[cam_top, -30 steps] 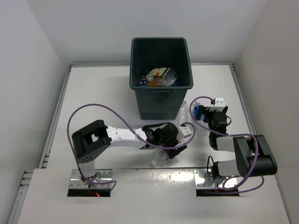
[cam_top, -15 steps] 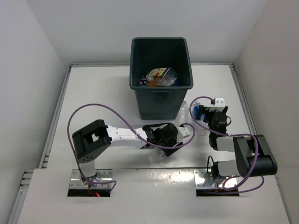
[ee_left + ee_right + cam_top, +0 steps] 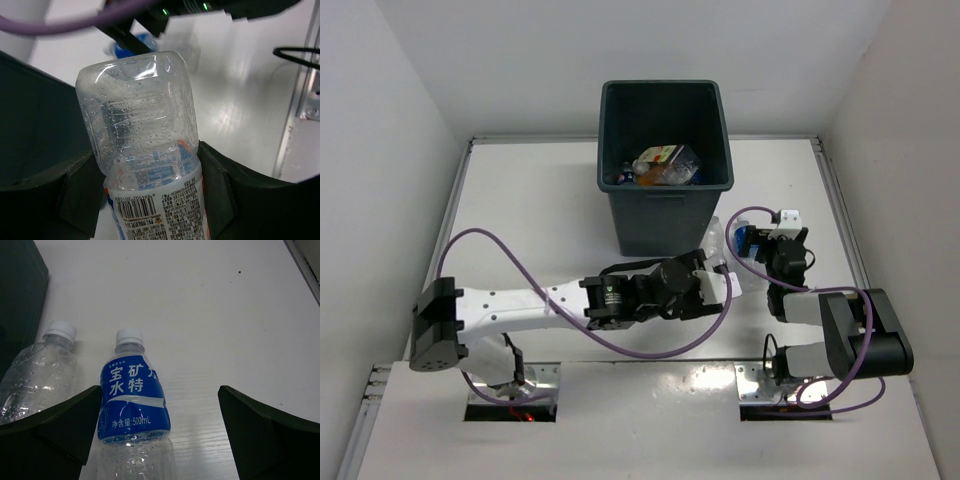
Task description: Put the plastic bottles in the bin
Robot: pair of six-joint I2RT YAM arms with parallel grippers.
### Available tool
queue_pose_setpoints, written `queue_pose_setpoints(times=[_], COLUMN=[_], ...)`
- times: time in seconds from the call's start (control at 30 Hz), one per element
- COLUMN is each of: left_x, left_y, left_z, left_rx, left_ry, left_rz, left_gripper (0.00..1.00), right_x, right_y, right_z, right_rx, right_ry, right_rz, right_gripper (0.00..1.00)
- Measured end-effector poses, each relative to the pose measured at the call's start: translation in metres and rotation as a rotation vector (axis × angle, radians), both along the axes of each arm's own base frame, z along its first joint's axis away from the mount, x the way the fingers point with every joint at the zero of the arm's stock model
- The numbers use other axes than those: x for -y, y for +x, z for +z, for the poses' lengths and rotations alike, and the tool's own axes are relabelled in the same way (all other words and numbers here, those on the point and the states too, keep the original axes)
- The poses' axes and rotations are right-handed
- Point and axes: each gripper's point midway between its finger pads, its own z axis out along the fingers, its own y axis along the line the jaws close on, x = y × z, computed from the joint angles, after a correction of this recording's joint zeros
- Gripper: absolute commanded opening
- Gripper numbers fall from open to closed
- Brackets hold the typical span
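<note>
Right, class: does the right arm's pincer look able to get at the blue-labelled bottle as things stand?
Probably yes. The right pincer is open with the blue-labelled bottle lying between its fingers, nothing covering it. The plain clear bottle alongside might crowd one finger.

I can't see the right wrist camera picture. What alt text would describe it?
A clear plastic bottle with a blue label and white cap lies on the white table between the open dark fingers of the right gripper. To its left in the picture lies a plain clear bottle with a white cap, beside the dark grey-green plastic bin.
</note>
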Motion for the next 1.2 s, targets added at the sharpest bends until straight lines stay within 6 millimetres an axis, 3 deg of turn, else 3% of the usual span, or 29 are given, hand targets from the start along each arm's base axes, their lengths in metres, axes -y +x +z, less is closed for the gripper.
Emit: queue_pose_setpoints(times=[0.27,0.4,0.53,0.67,0.8,0.9,1.07,1.2], left_x=[0.001,0.004,-0.009,-0.039,-0.052,-0.059,-0.076,-0.096], left_y=[0.018,0.030,0.058,0.100,0.137,0.171,0.225,0.253], left_z=[0.102,0.169,0.247,0.305,0.332,0.338,0.315,0.294], left_rx=[0.215,0.283,0.347,0.396,0.402,0.371,0.257,0.141], left_ry=[-0.089,-0.204,-0.383,-0.544,-0.633,-0.683,-0.724,-0.760], left_rz=[0.032,0.045,0.103,0.208,0.275,0.325,0.413,0.474], left_gripper=[0.62,0.64,0.64,0.65,0.69,0.70,0.73,0.80], right_x=[0.000,0.000,0.000,0.000,0.000,0.000,0.000,0.000], right_y=[0.000,0.000,0.000,0.000,0.000,0.000,0.000,0.000], right_z=[0.000,0.000,-0.001,-0.001,-0.001,-0.001,-0.001,-0.001], right_rx=[0.000,-0.001,-0.003,-0.003,-0.003,-0.004,-0.003,-0.003], right_ry=[0.001,-0.001,-0.001,-0.001,-0.001,-0.001,-0.001,-0.001], right_rz=[-0.002,-0.001,-0.001,-0.001,-0.001,-0.001,-0.001,-0.001], right_gripper=[1.00,1.00,1.00,1.00,1.00,1.00,1.00,1.00])
